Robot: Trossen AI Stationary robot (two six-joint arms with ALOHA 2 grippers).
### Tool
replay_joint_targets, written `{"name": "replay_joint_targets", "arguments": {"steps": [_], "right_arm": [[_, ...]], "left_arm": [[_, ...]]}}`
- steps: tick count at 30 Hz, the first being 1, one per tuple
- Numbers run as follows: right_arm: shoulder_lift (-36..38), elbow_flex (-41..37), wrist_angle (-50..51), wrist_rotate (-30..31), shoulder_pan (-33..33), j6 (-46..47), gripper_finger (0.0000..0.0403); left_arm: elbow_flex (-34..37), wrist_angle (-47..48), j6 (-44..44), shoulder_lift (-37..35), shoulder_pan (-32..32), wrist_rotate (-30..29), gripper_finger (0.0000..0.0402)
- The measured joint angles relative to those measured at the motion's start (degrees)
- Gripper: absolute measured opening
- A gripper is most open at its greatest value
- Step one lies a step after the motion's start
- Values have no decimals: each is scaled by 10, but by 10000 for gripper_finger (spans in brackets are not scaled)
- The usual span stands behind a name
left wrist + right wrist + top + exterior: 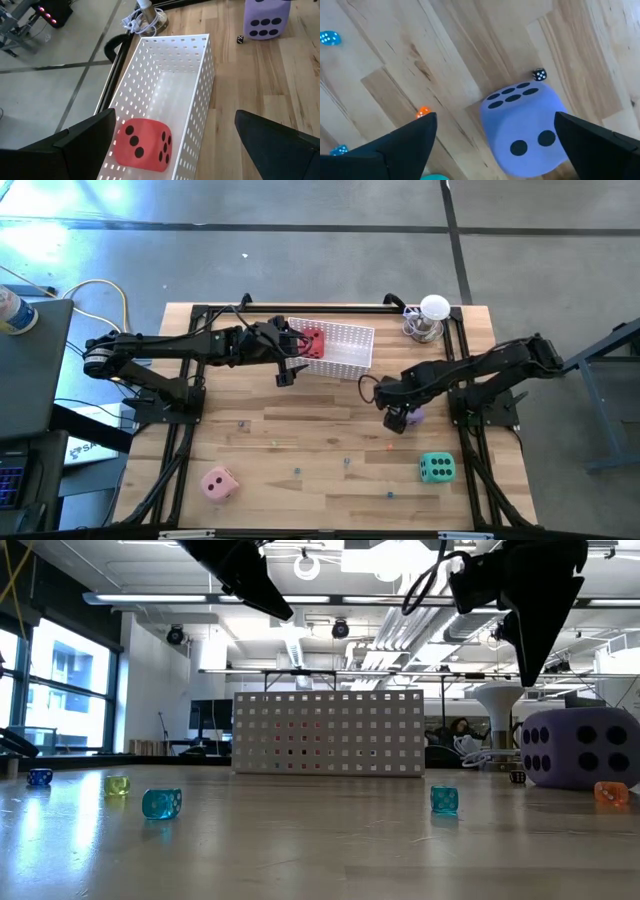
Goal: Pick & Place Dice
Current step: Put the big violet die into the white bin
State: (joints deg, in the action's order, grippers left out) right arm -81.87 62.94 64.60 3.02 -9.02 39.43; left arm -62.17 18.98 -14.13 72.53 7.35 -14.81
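Note:
A red die [142,145] lies on the floor of the white perforated basket [200,75], at its left end [312,340]. My left gripper [288,360] hangs open above that end. The purple die [525,127] rests on the table right of centre [414,417]. My right gripper [495,117] points down, open, above the purple die and clear of it [530,660]. Near the front edge, a green die [436,468] sits on the table at the right and a pink die [219,483] at the left.
Small dice lie scattered on the wood: blue [161,803], yellow [117,785], teal [444,799], orange [423,112] and a black one [539,75] beside the purple die. A white round-topped stand with a coiled cable [430,320] is at the far right corner.

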Motion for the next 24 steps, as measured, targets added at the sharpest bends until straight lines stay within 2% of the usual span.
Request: {"name": "replay_joint_targets", "arguments": {"steps": [6, 14, 20, 24], "right_arm": [[0, 0, 0, 12, 0, -11, 391], [0, 0, 18, 34, 0, -118, 394], [0, 0, 91, 47, 0, -107, 392], [0, 0, 76, 43, -8, -88, 391]], "left_arm": [[0, 0, 0, 0, 0, 0, 400], [0, 0, 0, 0, 0, 0, 400], [0, 0, 0, 0, 0, 0, 400], [0, 0, 0, 0, 0, 0, 400]]}}
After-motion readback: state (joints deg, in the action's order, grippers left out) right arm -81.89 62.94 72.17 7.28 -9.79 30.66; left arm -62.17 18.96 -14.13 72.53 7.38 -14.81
